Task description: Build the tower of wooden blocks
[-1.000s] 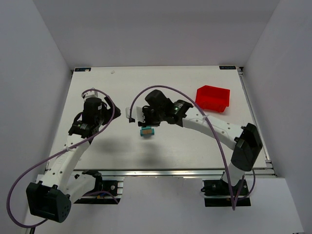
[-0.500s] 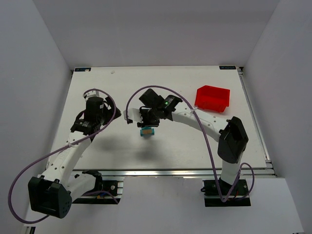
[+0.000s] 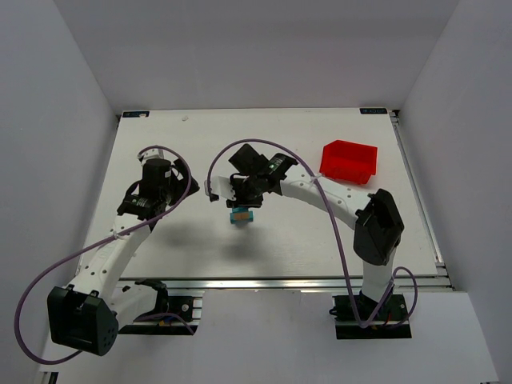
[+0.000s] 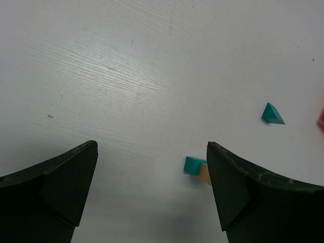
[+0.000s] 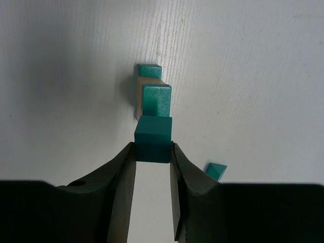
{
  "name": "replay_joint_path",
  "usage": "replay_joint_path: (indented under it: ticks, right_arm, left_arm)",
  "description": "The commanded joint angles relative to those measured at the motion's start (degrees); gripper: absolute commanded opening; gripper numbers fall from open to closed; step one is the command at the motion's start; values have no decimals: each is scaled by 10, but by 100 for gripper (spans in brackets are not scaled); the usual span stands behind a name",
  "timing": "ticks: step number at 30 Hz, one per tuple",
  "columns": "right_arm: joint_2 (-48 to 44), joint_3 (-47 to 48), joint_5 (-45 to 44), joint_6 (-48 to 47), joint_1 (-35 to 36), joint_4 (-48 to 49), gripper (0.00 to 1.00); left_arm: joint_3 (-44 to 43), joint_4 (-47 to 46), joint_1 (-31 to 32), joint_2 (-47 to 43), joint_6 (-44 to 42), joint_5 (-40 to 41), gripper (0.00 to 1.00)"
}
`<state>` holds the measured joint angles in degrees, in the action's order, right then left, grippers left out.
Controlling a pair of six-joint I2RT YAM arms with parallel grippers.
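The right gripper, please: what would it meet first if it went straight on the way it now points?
Probably the wood block tower, its top teal block first, touched by the teal cube the right gripper holds; depth unclear.

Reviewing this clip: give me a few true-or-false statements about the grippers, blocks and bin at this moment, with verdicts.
1. The right gripper grips a teal-green painted cube. True.
2. The left gripper holds the tan bare-wood block. False: it is open and empty; that block sits in the small stack of blocks.
3. The red plastic bin stands between the two arms. False: it stands off to the right of the right arm.
4. A teal-green wedge lies alone, apart from the stack. True.
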<state>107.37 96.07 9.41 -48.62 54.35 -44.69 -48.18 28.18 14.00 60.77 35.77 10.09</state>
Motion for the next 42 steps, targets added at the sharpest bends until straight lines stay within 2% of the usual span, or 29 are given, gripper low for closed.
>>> replay_joint_path:
  ticks: [1, 42]
  right_arm:
    - [9, 28, 13, -2, -4, 0, 23]
    - [39, 42, 11, -17, -3, -12, 28]
  left_arm:
    - [-4, -12, -1, -3, -6, 4, 98]
    - [8, -34, -3, 2, -5, -22, 98]
